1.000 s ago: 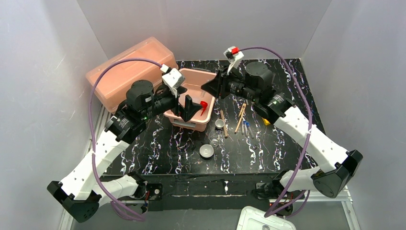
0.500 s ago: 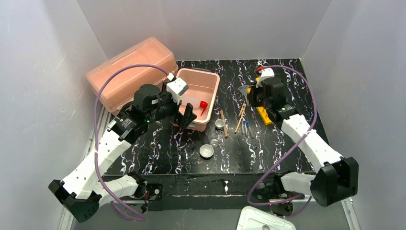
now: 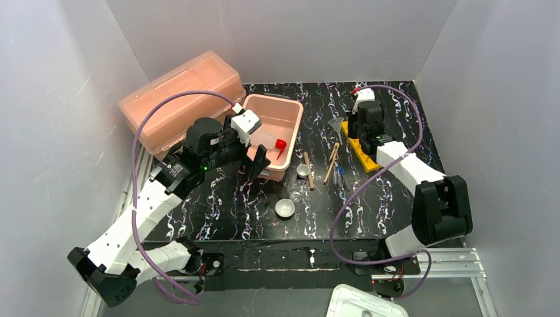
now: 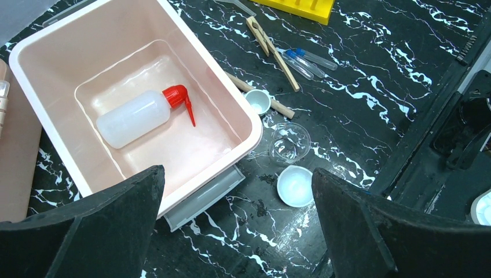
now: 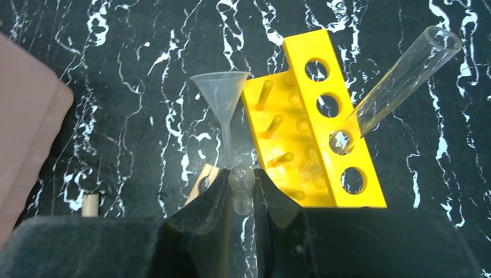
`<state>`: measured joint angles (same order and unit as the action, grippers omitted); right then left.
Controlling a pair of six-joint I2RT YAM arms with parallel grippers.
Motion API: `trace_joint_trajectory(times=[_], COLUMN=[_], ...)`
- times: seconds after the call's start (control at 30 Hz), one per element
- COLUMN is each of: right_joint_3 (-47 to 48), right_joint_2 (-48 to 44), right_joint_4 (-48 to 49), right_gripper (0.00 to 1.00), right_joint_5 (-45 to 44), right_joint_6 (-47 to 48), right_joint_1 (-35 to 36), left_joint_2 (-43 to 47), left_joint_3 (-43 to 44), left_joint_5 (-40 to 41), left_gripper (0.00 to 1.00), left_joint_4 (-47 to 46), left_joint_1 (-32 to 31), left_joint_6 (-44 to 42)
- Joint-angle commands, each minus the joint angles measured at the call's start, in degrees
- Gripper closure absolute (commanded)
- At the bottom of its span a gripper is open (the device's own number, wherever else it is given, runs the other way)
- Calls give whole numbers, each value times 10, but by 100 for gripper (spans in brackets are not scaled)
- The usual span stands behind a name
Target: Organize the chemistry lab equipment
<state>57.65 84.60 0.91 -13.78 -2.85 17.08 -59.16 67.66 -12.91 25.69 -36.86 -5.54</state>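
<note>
Right jaws clamped on thin tube [image 5: 242, 188], left jaws apart
Looks light, slick, fragile: hold gently mid-length

Tilted tube [image 5: 399, 78], funnel [image 5: 222, 90] crowd yellow rack [image 5: 298, 52]; open tabletop [image 5: 440, 145] right of rack.

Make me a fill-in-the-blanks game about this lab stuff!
1. The squeeze bottle lies inside the pink ___.
2. The funnel sits next to a ___ rack.
3. The right gripper pinches a clear ___.
4. The left gripper is ___.
Missing words: tub, yellow, test tube, open.
</note>
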Motion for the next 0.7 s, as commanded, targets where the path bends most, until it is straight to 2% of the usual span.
trace_joint_trajectory(times=[0.0,0.67], right_joint_3=[27,-2], right_joint_2=[12,73], right_joint_4=[89,227], right_gripper=[92,95], right_joint_5=[-22,-77], right_joint_6=[12,-2], right_joint_1=[-15,-25], left_joint_2=[4,-10], left_joint_3=[0,4], left_joint_5=[-2,10], left_gripper=[2,2], left_joint_4=[-9,-4], left_joint_1=[2,2], left_joint_6=[-6,-10])
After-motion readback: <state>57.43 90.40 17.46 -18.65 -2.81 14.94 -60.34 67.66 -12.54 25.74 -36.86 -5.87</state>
